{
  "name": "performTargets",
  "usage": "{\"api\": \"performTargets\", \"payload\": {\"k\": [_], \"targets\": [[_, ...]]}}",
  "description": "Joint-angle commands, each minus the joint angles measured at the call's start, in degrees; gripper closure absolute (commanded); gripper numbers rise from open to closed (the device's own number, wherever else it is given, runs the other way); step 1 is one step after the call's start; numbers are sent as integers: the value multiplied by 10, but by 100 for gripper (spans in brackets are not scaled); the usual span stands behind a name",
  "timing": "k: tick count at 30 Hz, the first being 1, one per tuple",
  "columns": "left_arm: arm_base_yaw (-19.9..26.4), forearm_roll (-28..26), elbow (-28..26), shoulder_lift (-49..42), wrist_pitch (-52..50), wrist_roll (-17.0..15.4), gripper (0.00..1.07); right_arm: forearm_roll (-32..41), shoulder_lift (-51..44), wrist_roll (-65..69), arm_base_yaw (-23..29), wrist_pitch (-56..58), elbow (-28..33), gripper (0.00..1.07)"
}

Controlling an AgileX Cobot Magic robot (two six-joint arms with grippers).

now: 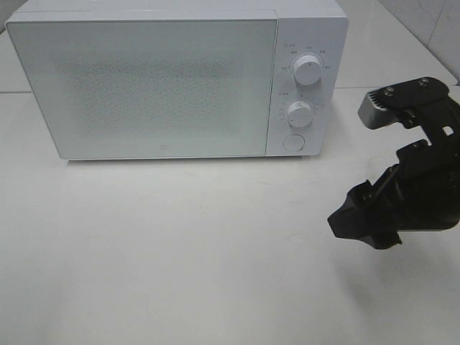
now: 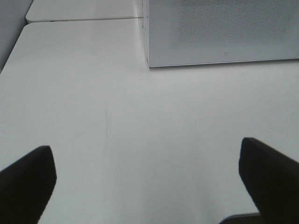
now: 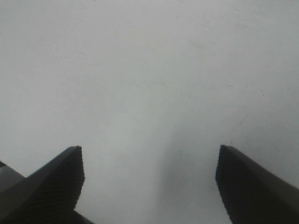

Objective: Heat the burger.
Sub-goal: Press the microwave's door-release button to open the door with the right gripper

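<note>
Over tabletop beside the microwave, right end effector, jaws wide.

A white microwave stood on a white table, its frosted door shut. On the panel to the right of the door sat an upper knob, a lower knob beneath it, and a round button at the bottom. The right gripper, all black, hung over the table just right of the microwave's front corner, its jaws wide apart and clear of the microwave.
</note>
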Motion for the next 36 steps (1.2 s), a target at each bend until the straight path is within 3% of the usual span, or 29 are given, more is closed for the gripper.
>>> {"api": "performTargets", "payload": {"k": [1, 8, 19, 22, 29, 36], "targets": [[-1, -3, 2, -3, -8, -1, 7, -40, -44, 37, -4, 51, -5, 32], [-1, -3, 2, -3, -8, -1, 7, -123, -127, 91, -4, 202, -64, 32], [-1, -3, 2, -3, -8, -1, 7, -139, -275, 105, -4, 264, -68, 32], [-1, -3, 2, -3, -8, -1, 7, -158, -321, 118, -19, 272, -64, 32], [-1, -3, 2, -3, -8, -1, 7, -167, -440, 117, -113, 290, -64, 31], [-1, -3, 2, -3, -8, -1, 7, -167, -539, 119, -135, 307, -33, 31]]}}
